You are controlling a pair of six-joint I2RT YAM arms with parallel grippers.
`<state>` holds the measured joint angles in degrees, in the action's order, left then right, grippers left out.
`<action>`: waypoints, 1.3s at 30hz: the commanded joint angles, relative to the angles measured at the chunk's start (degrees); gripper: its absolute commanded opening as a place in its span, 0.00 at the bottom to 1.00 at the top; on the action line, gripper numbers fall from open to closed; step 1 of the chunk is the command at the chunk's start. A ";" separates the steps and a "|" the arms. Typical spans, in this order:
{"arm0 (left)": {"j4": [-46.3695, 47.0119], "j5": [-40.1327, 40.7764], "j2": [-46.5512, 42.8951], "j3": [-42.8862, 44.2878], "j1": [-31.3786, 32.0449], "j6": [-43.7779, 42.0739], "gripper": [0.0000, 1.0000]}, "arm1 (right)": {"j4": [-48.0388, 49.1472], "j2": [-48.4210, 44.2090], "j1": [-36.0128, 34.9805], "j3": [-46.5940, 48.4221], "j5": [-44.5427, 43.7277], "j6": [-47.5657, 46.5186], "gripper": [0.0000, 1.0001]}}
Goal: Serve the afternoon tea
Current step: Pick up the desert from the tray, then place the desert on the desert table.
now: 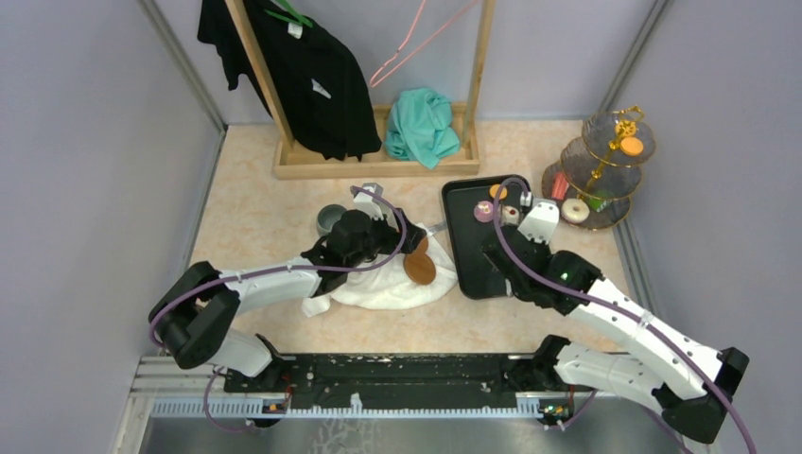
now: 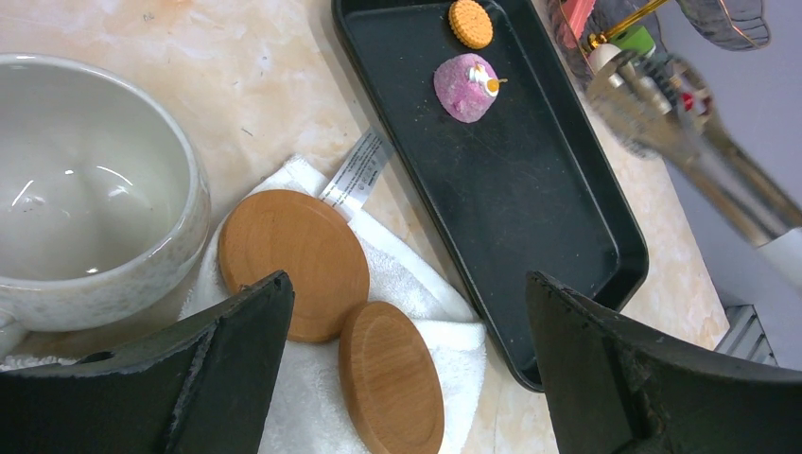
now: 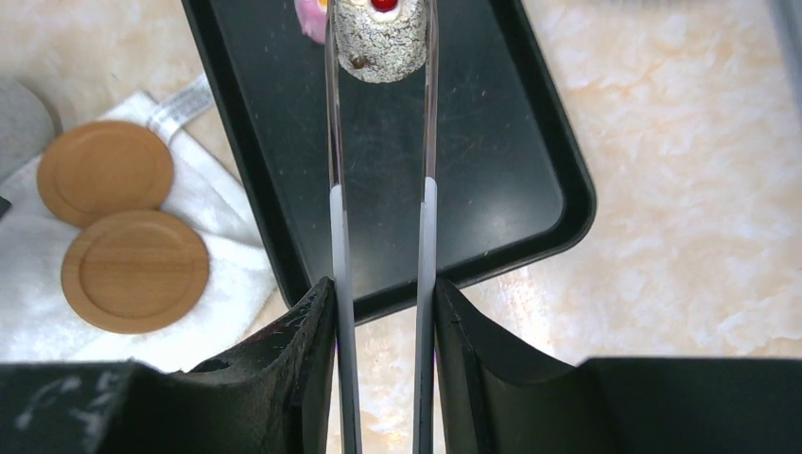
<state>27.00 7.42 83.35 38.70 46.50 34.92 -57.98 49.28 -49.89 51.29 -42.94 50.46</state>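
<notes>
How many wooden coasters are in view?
2. The far coaster and the near coaster lie side by side on the white towel, left of the black tray. None appears hidden.

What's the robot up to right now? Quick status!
Left gripper open, empty, over white towel. Right gripper shut on tongs, pinching speckled sweet over black tray. Nothing seen blocking the stand.

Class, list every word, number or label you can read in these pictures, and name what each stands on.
White sewn-in label on the white towel: printed lines, too small to read.
White tag on the black garment hanging on the rack: blurred, unreadable.
No other text visible.
</notes>
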 commanded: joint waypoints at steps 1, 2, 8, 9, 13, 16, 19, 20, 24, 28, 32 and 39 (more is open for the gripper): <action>0.95 -0.50 0.45 1.23 -0.10 -0.11 0.96 | -1.72 0.85 -0.40 8.02 -8.14 -2.50 0.12; 0.95 -0.46 0.47 1.35 -0.14 -0.07 0.96 | -1.98 1.35 -0.31 9.20 -8.95 -2.99 0.12; 0.89 -0.36 0.67 1.57 -0.09 -0.28 0.96 | 2.30 3.27 5.48 11.97 -7.71 -9.12 0.12; 1.00 -0.24 0.66 1.56 -0.12 -0.31 0.96 | 3.45 3.21 6.87 11.77 -7.09 -10.24 0.12; 1.51 0.20 0.69 1.40 -0.18 -0.56 0.96 | 6.64 3.80 10.95 11.62 -6.55 -13.91 0.11; 1.65 0.23 0.88 1.44 -0.24 -0.71 0.96 | 9.05 4.22 13.38 11.79 -6.09 -16.37 0.11; 1.78 0.22 1.26 1.63 -0.18 -0.72 0.97 | 11.01 4.71 16.11 12.02 -4.65 -18.26 0.11; 1.82 0.15 1.40 1.63 -0.19 -0.72 0.96 | 11.64 4.81 17.17 12.04 -4.22 -18.79 0.11; 2.08 0.05 2.03 1.73 -0.18 -0.67 0.96 | 13.62 5.06 19.20 11.84 -3.80 -20.36 0.11; 2.31 -0.10 2.74 2.01 -0.27 -0.72 0.96 | 15.61 5.32 21.14 11.48 -2.70 -21.52 0.10; 2.50 -0.21 3.63 2.38 -0.27 -0.71 0.96 | 16.90 6.07 23.36 11.30 -0.90 -22.18 0.10; 2.75 -0.39 4.82 3.06 -0.27 -0.77 0.97 | 18.95 6.53 27.06 11.24 1.52 -23.77 0.10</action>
<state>27.68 7.42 87.18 39.81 46.50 34.85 -44.36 56.12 -25.08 60.53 -42.04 28.51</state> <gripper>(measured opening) 0.965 0.372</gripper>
